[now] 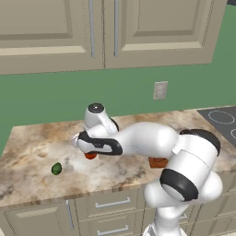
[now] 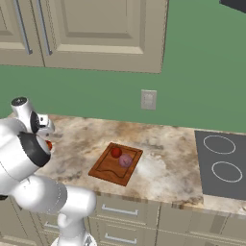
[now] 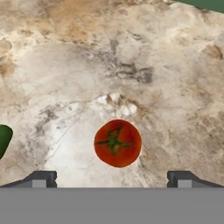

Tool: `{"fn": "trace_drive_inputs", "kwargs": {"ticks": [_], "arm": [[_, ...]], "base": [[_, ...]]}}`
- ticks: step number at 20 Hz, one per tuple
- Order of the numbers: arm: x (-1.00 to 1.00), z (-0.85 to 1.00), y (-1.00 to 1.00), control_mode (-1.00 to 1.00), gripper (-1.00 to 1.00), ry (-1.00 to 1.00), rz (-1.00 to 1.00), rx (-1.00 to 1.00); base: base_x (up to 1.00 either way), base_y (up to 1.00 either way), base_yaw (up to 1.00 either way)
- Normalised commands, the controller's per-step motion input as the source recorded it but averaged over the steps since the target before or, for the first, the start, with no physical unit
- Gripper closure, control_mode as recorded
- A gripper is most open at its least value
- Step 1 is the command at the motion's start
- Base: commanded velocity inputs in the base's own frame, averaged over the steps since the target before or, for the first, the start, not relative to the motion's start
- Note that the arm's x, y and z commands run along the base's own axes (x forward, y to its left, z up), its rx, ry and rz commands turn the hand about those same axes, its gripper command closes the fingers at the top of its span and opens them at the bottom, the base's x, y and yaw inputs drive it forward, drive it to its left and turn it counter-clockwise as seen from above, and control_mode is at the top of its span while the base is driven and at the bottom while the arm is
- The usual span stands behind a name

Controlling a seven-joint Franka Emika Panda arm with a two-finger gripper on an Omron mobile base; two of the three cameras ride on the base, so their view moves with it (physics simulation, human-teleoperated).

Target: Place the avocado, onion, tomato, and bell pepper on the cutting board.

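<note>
The tomato [image 3: 117,143], orange-red with a dark green stem spot, lies on the marble counter right under my gripper [image 3: 113,179], whose jaws stand wide open on either side with nothing between them. From the left base view the tomato [image 1: 91,156] peeks out beneath the hand [image 1: 89,148]. The dark green avocado [image 1: 56,169] lies to the left near the counter's front edge, and it cuts the left border of the hand view [image 3: 3,139]. The cutting board [image 2: 108,170] carries the bell pepper [image 2: 116,153] and the onion [image 2: 126,160] side by side.
A dark stovetop [image 2: 221,163] sits at the counter's right end. A wall outlet [image 2: 148,99] is on the green wall behind the board. Cabinets hang above, and drawers run below the counter's front edge. My own arm hides most of the cutting board [image 1: 158,162] in the left base view.
</note>
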Motion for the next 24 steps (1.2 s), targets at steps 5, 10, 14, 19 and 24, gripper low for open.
{"fn": "trace_drive_inputs", "kwargs": {"ticks": [5, 10, 14, 19, 24], "arm": [[0.00, -0.14, 0.00, -1.00, -1.00, 0.00, 0.00, 0.00], [0.00, -0.06, 0.00, -1.00, -1.00, 0.02, -0.01, 0.00], [0.02, -0.11, 0.00, -1.00, -1.00, 0.03, -0.01, 0.00], [0.07, -0.20, 0.00, -1.00, -1.00, 0.02, 0.00, 0.00], [0.08, -0.20, 0.00, -1.00, -1.00, 0.01, 0.00, 0.00]], "base": [[0.00, 0.00, 0.00], [0.00, 0.00, 0.00], [0.00, 0.00, 0.00], [0.00, 0.00, 0.00], [0.00, 0.00, 0.00]]}}
